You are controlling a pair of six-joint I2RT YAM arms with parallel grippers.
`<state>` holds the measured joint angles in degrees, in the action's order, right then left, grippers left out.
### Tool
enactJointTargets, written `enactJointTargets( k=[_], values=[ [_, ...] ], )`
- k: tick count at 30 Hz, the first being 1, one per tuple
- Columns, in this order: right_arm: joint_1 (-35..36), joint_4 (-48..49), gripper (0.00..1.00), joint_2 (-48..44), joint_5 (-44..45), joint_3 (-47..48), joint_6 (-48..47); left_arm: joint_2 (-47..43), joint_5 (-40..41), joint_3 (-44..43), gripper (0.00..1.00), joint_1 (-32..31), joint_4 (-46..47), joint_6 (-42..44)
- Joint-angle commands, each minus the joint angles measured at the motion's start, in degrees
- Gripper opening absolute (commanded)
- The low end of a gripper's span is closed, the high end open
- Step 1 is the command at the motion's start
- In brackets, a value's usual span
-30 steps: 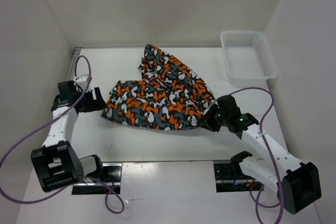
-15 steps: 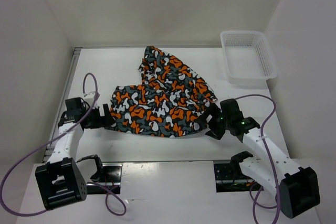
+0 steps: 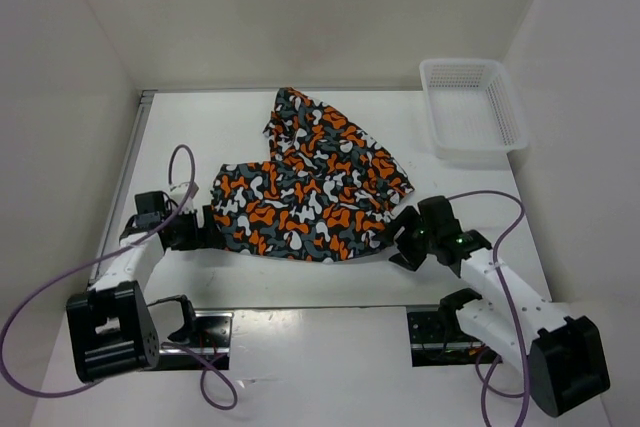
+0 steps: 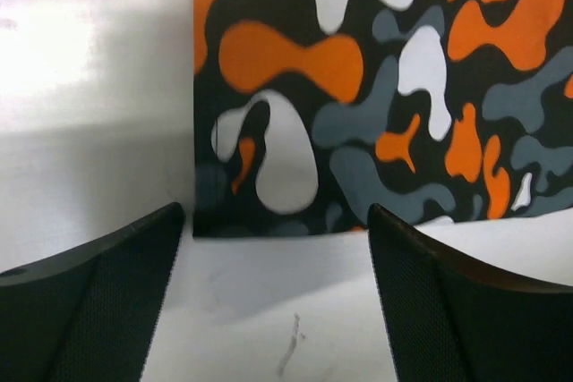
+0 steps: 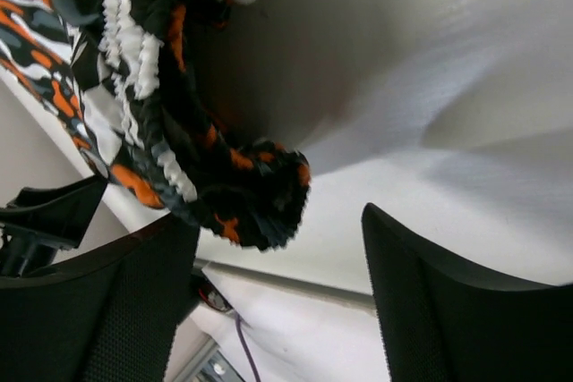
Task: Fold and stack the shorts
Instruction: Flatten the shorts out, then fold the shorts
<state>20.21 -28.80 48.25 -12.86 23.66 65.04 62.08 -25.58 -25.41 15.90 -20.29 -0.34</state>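
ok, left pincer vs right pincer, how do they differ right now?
The left pincer faces a flat, straight edge of the shorts; the right pincer faces a bunched, gathered corner. The left pincer sits at the shorts' left end, the right pincer at the right end. Both are open, gripping nothing.

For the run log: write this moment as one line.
shorts: on table, unheld | left gripper: open, facing shorts' edge | right gripper: open, straddling shorts' corner
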Motion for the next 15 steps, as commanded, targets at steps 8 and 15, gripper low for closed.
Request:
enactJointTargets(
  k=[8,15],
  values=[
    [-0.34,11.74,0.5,13.53,5.83,7.53,-5.27,10.95,-0.7,-3.85,0.23,-2.1,8.35,0.34],
    [-0.34,7.98,0.0,17.84,9.69,21.84,-12.8,9.2,-0.7,-22.47,0.0,-2.1,2.36,0.34]
  ],
)
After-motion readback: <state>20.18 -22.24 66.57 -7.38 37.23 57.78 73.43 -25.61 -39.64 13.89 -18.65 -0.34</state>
